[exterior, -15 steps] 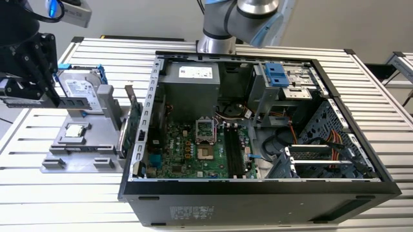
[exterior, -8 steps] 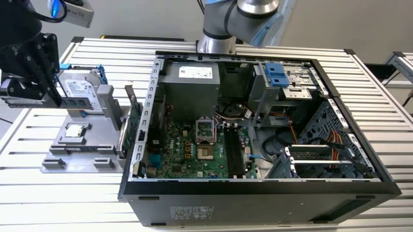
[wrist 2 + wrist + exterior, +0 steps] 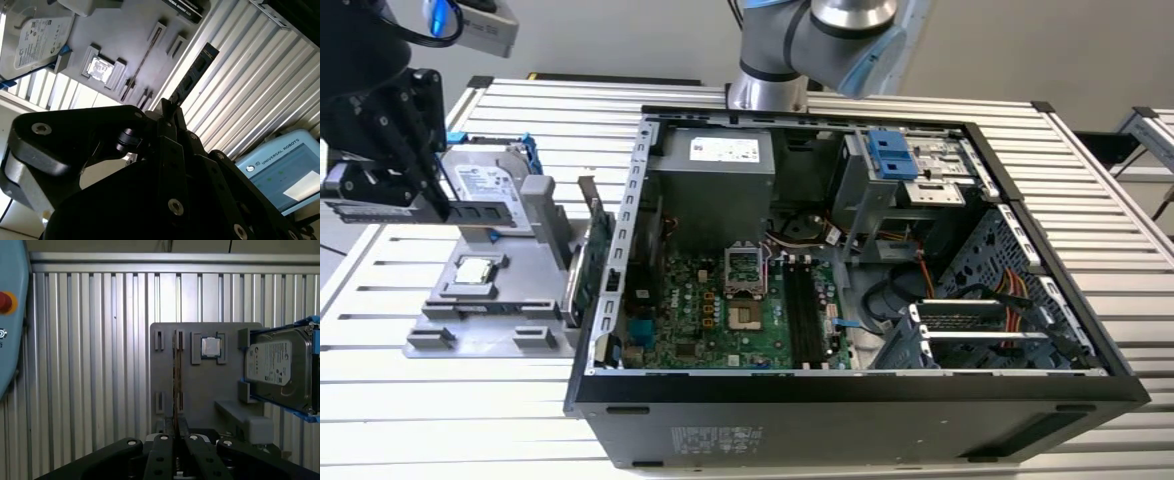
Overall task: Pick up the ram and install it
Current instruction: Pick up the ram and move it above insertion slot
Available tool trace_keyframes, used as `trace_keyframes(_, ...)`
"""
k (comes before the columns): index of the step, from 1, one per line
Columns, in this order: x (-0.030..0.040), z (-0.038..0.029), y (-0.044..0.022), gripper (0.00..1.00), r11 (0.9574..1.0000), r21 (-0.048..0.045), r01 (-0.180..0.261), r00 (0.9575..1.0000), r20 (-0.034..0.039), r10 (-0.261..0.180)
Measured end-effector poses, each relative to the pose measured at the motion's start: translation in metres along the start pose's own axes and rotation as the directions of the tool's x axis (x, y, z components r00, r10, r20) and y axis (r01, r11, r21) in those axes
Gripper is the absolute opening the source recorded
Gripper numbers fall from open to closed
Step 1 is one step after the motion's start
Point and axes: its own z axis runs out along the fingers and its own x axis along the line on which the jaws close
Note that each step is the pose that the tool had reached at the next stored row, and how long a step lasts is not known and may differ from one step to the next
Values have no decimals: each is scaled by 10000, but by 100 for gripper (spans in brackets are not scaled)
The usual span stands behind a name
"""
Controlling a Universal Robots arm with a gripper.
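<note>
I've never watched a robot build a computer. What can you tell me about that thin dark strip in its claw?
The ram is a slim, flat, dark circuit strip with black chips along its face; edge-on it is a thin line. The claw is shut on the middle; both ends jut out free. In the exterior view it hangs near the hard drive and the grey tray, outside the open computer case.

A table (image 3: 440, 410) of ribbed silver metal slats carries everything. An open black computer case (image 3: 854, 425) lies on its side over the middle and reaches close to the table's edge at the exterior view's right. Just beside it, toward the edge at the exterior view's left, a flat grey holder plate (image 3: 474, 335) rests directly on the slats.
</note>
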Motion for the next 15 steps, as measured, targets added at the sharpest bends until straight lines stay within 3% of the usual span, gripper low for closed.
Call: trace_keyframes(15, -1, -1, -49, 0, 10000, 1, 0, 10000, 1, 0)
